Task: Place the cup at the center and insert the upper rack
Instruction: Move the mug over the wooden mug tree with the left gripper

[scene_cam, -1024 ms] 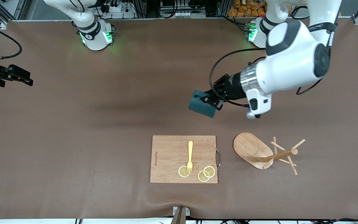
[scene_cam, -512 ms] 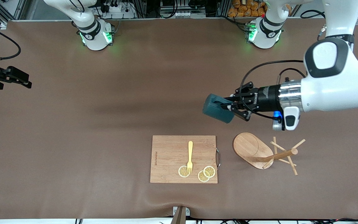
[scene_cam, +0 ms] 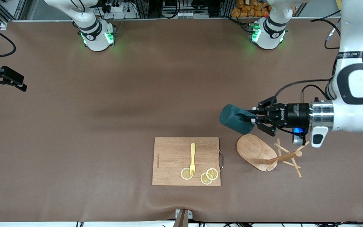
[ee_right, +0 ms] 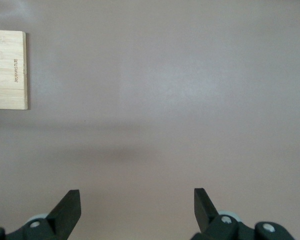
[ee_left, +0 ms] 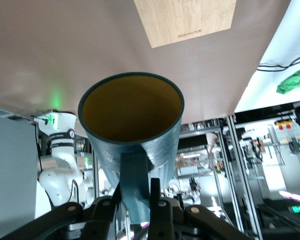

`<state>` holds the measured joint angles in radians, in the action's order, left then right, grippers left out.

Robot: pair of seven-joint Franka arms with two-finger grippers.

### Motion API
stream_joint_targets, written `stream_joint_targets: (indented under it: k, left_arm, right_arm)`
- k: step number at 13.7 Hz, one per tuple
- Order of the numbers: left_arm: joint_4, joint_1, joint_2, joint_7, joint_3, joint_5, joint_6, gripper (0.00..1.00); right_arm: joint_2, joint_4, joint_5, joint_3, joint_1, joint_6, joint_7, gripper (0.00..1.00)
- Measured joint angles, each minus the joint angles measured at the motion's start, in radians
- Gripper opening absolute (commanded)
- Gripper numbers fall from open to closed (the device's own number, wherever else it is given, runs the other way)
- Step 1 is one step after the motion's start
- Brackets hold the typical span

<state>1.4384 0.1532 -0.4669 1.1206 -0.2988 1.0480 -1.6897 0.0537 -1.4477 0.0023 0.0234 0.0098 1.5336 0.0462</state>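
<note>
The left gripper (scene_cam: 253,120) has its jaws clamped on the handle of the cup (scene_cam: 235,119), which hangs in the air lying sideways: its long axis runs level, from the jaws toward nine o'clock in the front view. The cup is over bare bench (scene_cam: 106,126), just off the twelve o'clock rim of the oval base of the upper rack (scene_cam: 257,152). The rack stands upright, its post rising from the base. In my judgement the cup must be turned upright before it is set down. The left arm is far closer to both things. The right gripper (ee_right: 137,205) waits with jaws wide over bare bench. The cutting board (scene_cam: 186,161) carries a small printed mark, unreadable.
</note>
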Motion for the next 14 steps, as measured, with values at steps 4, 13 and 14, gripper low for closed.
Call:
stream_joint_targets:
  k: [4, 13, 14]
  left_arm:
    - [0.0, 0.042, -0.041, -0.042, 0.0, 0.03, 0.021, 0.0]
    - [0.0, 0.144, -0.111, -0.136, 0.001, 0.063, 0.076, 0.0]
    - [0.0, 0.152, -0.115, -0.136, 0.002, 0.063, 0.076, 0.0]
  right_arm:
    - [0.0, 0.001, 0.0, 0.0, 0.0, 0.0, 0.0, 1.0]
    - [0.0, 0.0, 0.0, -0.003, 0.021, 0.005, 0.0, 1.0]
    - [0.0, 0.0, 0.0, -0.003, 0.024, 0.005, 0.0, 1.0]
